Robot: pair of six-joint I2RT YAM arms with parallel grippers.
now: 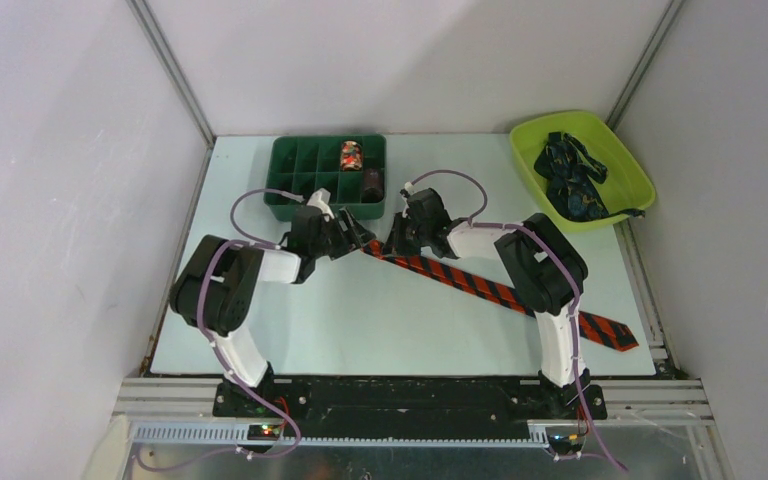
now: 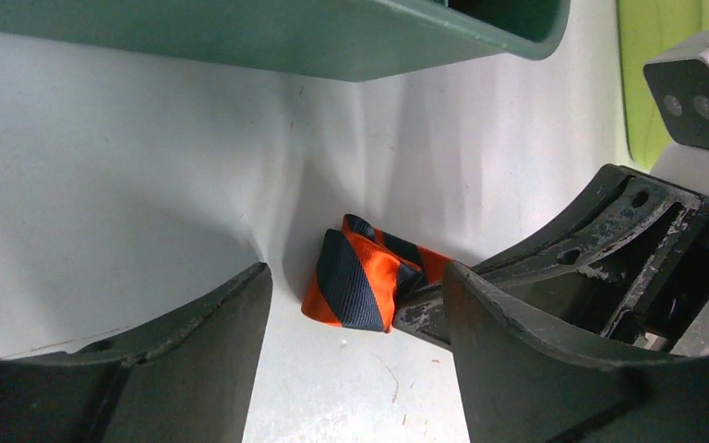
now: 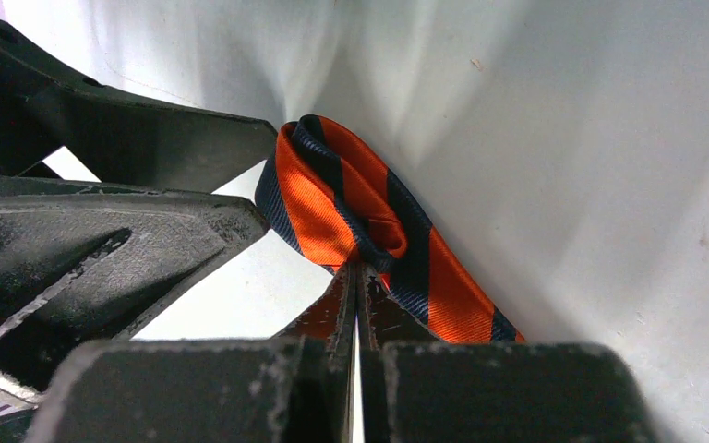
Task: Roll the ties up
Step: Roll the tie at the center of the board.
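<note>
The red-orange tie (image 1: 480,285) with dark stripes lies diagonally across the table, its wide end at the front right. Its narrow end is folded into a small loop (image 3: 337,198) at the table's middle back. My right gripper (image 3: 355,275) is shut on this folded end, pinching it at the fingertips; it also shows in the top view (image 1: 392,243). My left gripper (image 2: 355,281) is open, its jaws standing on either side of the folded end (image 2: 360,281) without touching it; it faces the right gripper in the top view (image 1: 358,238). Dark navy ties (image 1: 572,180) lie heaped in the lime bin.
A dark green compartment tray (image 1: 300,165) stands just behind the grippers, holding a small patterned roll (image 1: 351,155) and a dark roll (image 1: 372,182). Its wall (image 2: 332,41) is close above the left gripper. The lime bin (image 1: 625,160) sits at the back right.
</note>
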